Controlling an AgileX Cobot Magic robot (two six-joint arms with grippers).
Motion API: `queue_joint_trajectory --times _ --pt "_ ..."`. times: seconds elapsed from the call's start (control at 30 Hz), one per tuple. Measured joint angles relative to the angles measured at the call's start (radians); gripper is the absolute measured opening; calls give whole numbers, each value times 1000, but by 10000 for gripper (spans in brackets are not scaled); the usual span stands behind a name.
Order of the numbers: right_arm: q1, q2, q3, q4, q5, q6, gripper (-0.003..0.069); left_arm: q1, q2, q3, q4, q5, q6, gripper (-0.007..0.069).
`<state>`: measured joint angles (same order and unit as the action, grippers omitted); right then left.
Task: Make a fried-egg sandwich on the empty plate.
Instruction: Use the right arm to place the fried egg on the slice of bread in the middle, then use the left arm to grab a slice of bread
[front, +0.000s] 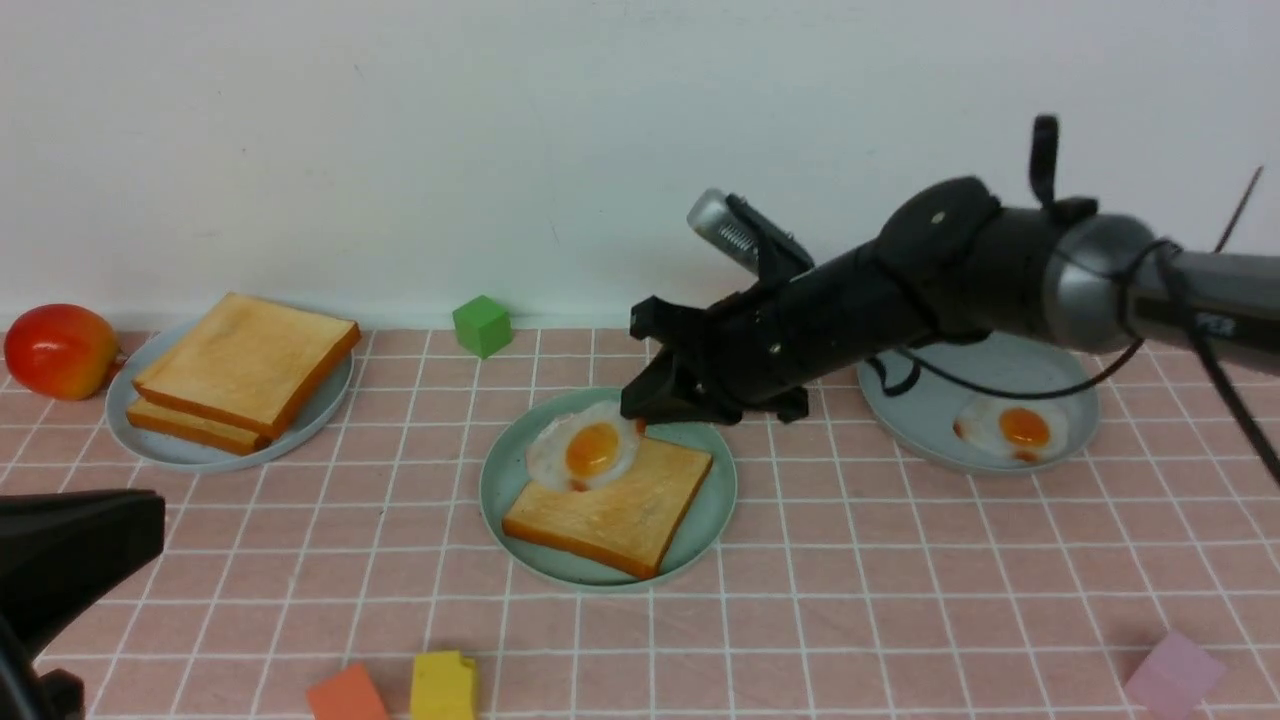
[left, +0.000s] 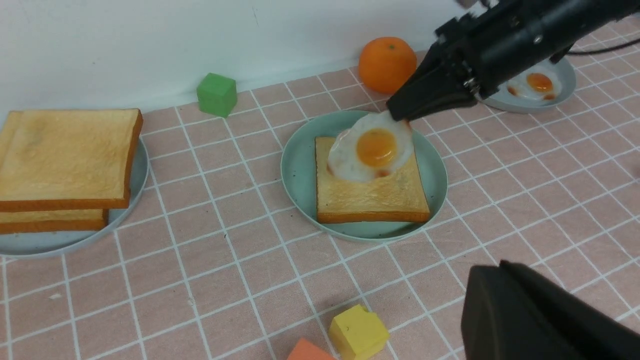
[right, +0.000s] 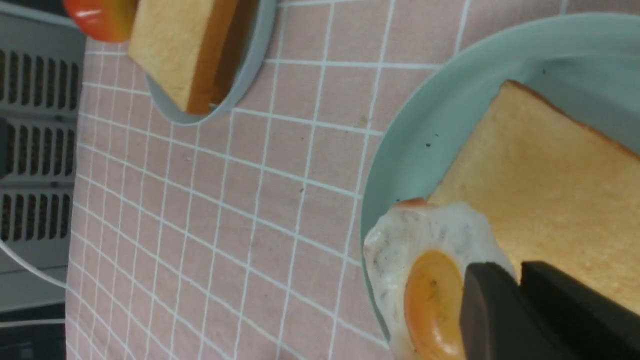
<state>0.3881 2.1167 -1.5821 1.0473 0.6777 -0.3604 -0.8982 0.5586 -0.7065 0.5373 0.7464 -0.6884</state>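
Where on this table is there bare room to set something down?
Bare cloth lies between the toast plate and the mint plate, and in front, between the yellow block and the pink block. It is crowded over the mint plate, where the right gripper holds the egg over the toast.

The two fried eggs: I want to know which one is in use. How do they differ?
The gripped egg is pinched at its rim by the right gripper; the spare egg lies untouched. The gripped egg overhangs a toast slice on the mint-green plate; the spare egg lies directly on a grey-blue plate. Both are white with orange yolks.
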Motion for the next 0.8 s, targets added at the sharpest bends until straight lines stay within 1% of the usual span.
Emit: queue_joint_trajectory --times 0.27,0.33,0.47,0.5,0.53,0.63,0.67,0.7,0.73,0.8 --pt "0 24 0 -14 -12 4 80 0 0 0 0 0 0 -10" --pt "0 24 0 -49 -16 41 113 0 0 0 0 -1 0 -9" --pt "0 24 0 -129 -21 96 262 0 0 0 0 -1 0 -9" --pt "0 24 0 -136 -19 97 279 0 0 0 0 -1 0 -9" --pt "0 23 0 -159 -9 100 340 0 0 0 0 -1 0 -9" --pt "-5 3 0 -211 27 109 395 0 0 0 0 -1 0 -9" --pt "-7 -4 0 -227 35 113 397 0 0 0 0 -1 0 -9" --pt "-16 -41 0 -280 72 129 391 0 0 0 0 5 0 -9" --pt "-24 -74 0 -324 103 140 375 0 0 0 0 14 0 -9" --pt "-40 -172 0 -437 188 174 315 0 5 0 0 44 0 -9"
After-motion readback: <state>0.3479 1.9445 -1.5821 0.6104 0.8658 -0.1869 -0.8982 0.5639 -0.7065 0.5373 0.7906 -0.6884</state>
